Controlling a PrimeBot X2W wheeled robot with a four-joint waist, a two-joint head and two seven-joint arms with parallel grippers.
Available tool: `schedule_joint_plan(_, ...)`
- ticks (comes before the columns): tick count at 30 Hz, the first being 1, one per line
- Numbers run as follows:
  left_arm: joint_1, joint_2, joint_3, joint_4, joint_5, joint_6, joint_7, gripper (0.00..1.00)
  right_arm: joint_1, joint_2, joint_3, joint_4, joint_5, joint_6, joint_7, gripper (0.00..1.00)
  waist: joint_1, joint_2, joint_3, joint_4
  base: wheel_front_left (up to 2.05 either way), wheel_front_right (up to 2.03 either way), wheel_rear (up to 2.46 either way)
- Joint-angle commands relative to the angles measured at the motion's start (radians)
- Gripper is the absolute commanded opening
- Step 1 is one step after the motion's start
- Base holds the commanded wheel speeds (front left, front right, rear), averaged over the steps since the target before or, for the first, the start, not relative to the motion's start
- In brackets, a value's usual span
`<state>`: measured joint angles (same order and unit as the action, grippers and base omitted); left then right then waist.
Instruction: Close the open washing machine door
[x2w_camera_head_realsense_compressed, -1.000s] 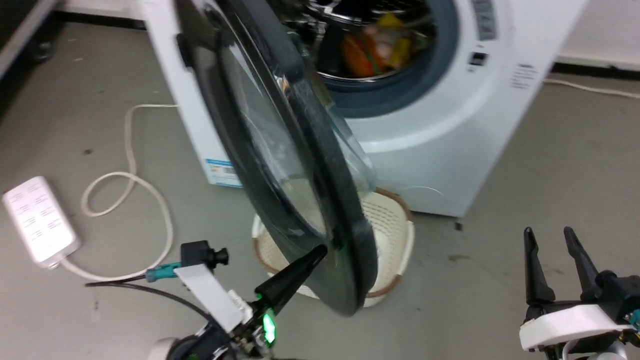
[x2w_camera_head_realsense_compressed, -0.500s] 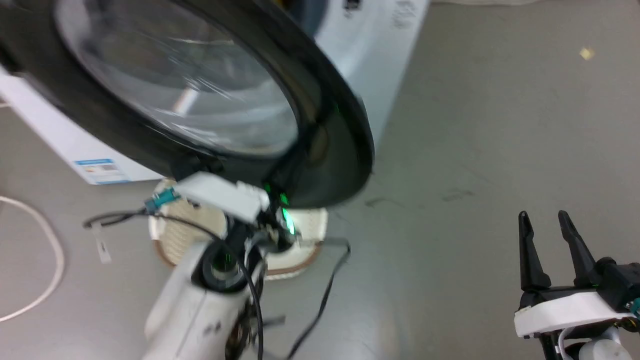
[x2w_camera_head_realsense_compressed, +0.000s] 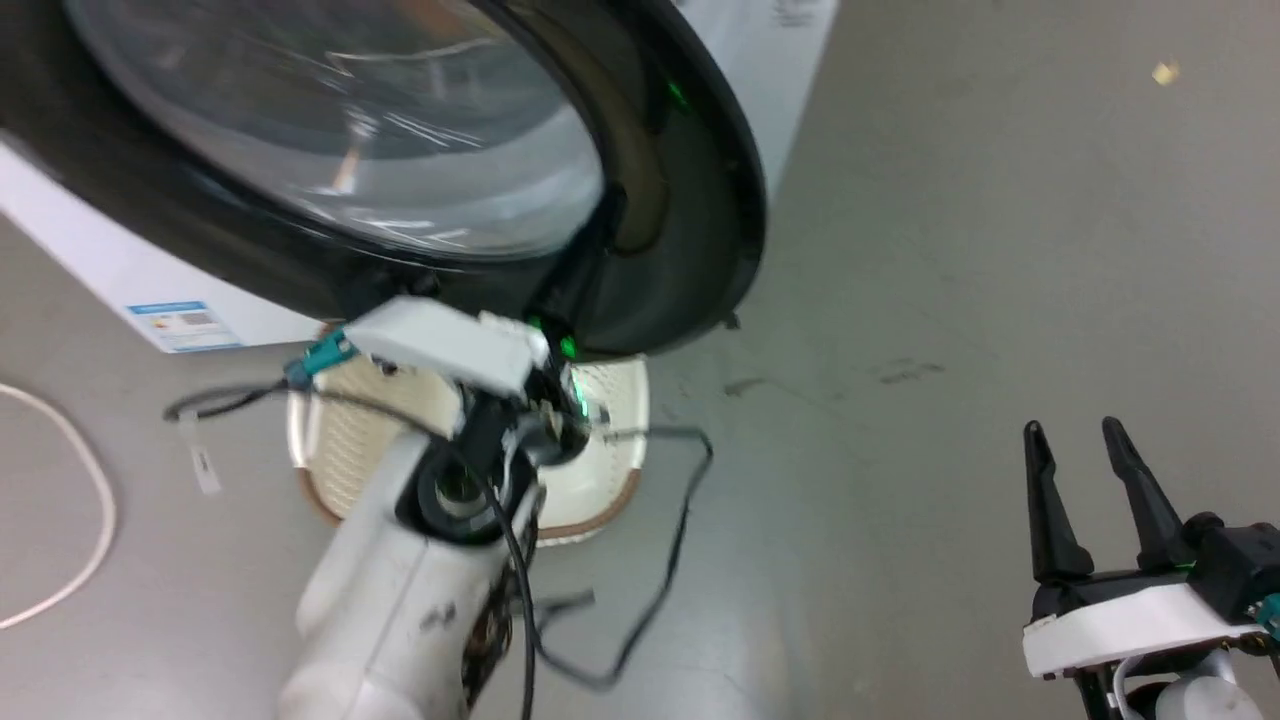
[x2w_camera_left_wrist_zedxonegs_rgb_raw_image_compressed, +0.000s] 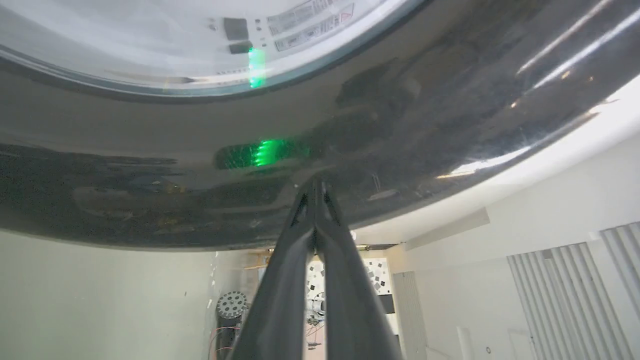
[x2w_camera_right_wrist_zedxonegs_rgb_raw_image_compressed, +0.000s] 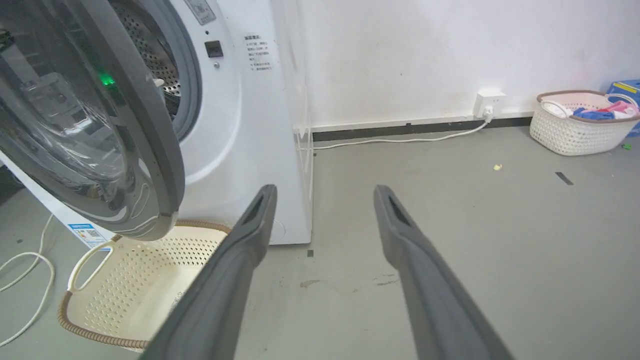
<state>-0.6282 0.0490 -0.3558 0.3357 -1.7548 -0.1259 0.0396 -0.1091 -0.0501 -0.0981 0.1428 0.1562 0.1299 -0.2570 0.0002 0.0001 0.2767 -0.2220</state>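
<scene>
Washing machine door (x2w_camera_head_realsense_compressed: 350, 170) is partly open, swung out from the white washing machine (x2w_camera_right_wrist_zedxonegs_rgb_raw_image_compressed: 235, 125). In the right wrist view there is a clear gap between the door and the drum mouth, with perforated steel and the grey gasket showing at 11 o'clock. In the head view the door takes up 10 to 12 o'clock, black rim around a bulging glass window.

Left gripper (x2w_camera_left_wrist_zedxonegs_rgb_raw_image_compressed: 315, 185): fingers pressed together with nothing between them. The tips are up against the glossy black rim on the door's lower outer edge and appear to touch it. A green light reflects on the rim just at 11 o'clock of the tips. In the head view the pale left forearm runs up from 6 o'clock to the underside of the door, with loose black cables hanging off it.

Right gripper (x2w_camera_head_realsense_compressed: 1070, 430) is at 4 o'clock in the head view, well apart from the door. Its fingers are spread wide, nothing is held, and it is above bare grey floor (x2w_camera_head_realsense_compressed: 950, 250).

A cream perforated basket (x2w_camera_right_wrist_zedxonegs_rgb_raw_image_compressed: 85, 320) with a brown rim sits on the floor in front of the machine, partly under the door's lower edge. There is a blue sticker (x2w_camera_head_realsense_compressed: 185, 325) low on the machine front at 9 o'clock. A white cable (x2w_camera_head_realsense_compressed: 70, 520) loops on the floor at 8 o'clock. In the right wrist view a second basket (x2w_camera_right_wrist_zedxonegs_rgb_raw_image_compressed: 575, 130) with laundry sits by the wall at 2 o'clock, and a wall socket (x2w_camera_right_wrist_zedxonegs_rgb_raw_image_compressed: 489, 102) is at 1 o'clock.
</scene>
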Motion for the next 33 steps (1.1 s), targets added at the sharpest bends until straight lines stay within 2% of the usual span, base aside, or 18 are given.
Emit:
schedule_joint_plan(1,0.040,0.006,-0.005,-0.023,0.027,-0.005,0.005,0.00,-0.011,0.000,-0.003,-0.010,-0.007,0.001,-0.005,1.00,-0.0002,-0.0001,-0.034,0.035,0.00,0.00,0.00)
schedule_joint_plan(5,0.157,0.051,-0.011,-0.130,0.139,-0.005,-0.032,0.00,0.002,0.000,-0.007,-0.032,-0.017,0.001,-0.005,1.00,-0.0002,-0.0001,-0.083,0.090,0.00,0.00,0.00)
schedule_joint_plan(8,0.258,0.104,-0.007,-0.212,0.230,-0.005,-0.112,0.00,0.019,0.000,-0.002,-0.045,-0.023,0.001,-0.005,1.00,-0.0002,-0.0001,-0.122,0.130,0.00,0.00,0.00)
schedule_joint_plan(9,0.292,0.121,-0.001,-0.231,0.261,-0.005,-0.152,0.13,0.025,0.000,0.001,-0.048,-0.024,0.001,-0.005,1.00,-0.0002,-0.0001,-0.135,0.142,0.00,0.00,0.00)
schedule_joint_plan(10,0.322,0.141,0.001,-0.243,0.302,-0.005,-0.196,1.00,0.032,0.000,0.001,-0.052,-0.024,0.001,-0.005,1.00,-0.0002,-0.0001,-0.146,0.156,0.00,0.00,0.00)
schedule_joint_plan(12,0.373,0.190,-0.008,-0.249,0.420,-0.005,-0.268,1.00,0.047,0.000,0.001,-0.056,-0.023,0.001,-0.005,1.00,-0.0002,-0.0001,-0.170,0.182,0.00,0.00,0.00)
schedule_joint_plan(15,0.440,0.222,0.028,-0.250,0.615,-0.005,-0.299,1.00,0.072,0.000,0.006,-0.057,-0.021,0.001,-0.005,1.00,-0.0002,-0.0001,-0.202,0.217,0.00,0.00,0.00)
schedule_joint_plan(17,0.482,0.203,0.121,-0.262,0.798,-0.004,-0.300,1.00,0.089,0.000,0.013,-0.061,-0.020,0.001,-0.005,1.00,-0.0002,-0.0001,-0.215,0.238,0.00,0.00,0.00)
schedule_joint_plan(19,0.522,0.171,0.201,-0.282,1.002,0.016,-0.301,1.00,0.103,0.000,0.024,-0.066,-0.022,0.001,-0.005,1.00,-0.0002,-0.0001,-0.224,0.255,0.00,0.00,0.00)
schedule_joint_plan(22,0.568,0.131,0.244,-0.326,1.263,0.040,-0.301,1.00,0.121,0.000,0.044,-0.072,-0.030,0.001,-0.005,1.00,-0.0002,-0.0001,-0.234,0.272,0.00,0.00,0.00)
schedule_joint_plan(25,0.605,0.098,0.266,-0.350,1.426,0.056,-0.301,1.00,0.134,0.000,0.069,-0.079,-0.037,0.001,-0.005,1.00,-0.0002,-0.0001,-0.239,0.279,0.00,0.00,0.00)
schedule_joint_plan(28,0.635,0.089,0.266,-0.346,1.535,0.064,-0.301,1.00,0.143,0.000,0.099,-0.089,-0.049,0.001,-0.005,1.00,-0.0002,-0.0001,-0.245,0.281,0.00,0.00,0.00)
schedule_joint_plan(29,0.659,0.080,0.259,-0.324,1.623,0.075,-0.301,1.00,0.155,0.000,0.124,-0.111,-0.070,0.001,-0.005,1.00,-0.0002,-0.0001,-0.244,0.290,0.00,0.00,0.00)
schedule_joint_plan(30,0.661,0.075,0.258,-0.322,1.637,0.080,-0.301,1.00,0.158,0.000,0.128,-0.114,-0.073,0.001,-0.005,1.00,-0.0002,-0.0001,-0.240,0.293,0.00,0.00,0.00)
schedule_joint_plan(31,0.661,0.069,0.259,-0.320,1.647,0.086,-0.301,1.00,0.158,0.000,0.133,-0.115,-0.075,0.001,-0.005,0.84,-0.0002,-0.0001,-0.235,0.297,0.00,0.00,0.00)
schedule_joint_plan(32,0.661,0.063,0.260,-0.319,1.653,0.091,-0.301,1.00,0.155,0.000,0.138,-0.116,-0.079,0.001,-0.005,0.24,-0.0002,-0.0001,-0.228,0.300,0.00,0.00,0.00)
schedule_joint_plan(33,0.659,0.058,0.259,-0.319,1.659,0.094,-0.301,1.00,0.148,-0.003,0.147,-0.117,-0.085,0.001,-0.005,0.00,-0.0002,-0.0001,-0.220,0.304,0.00,0.00,0.00)
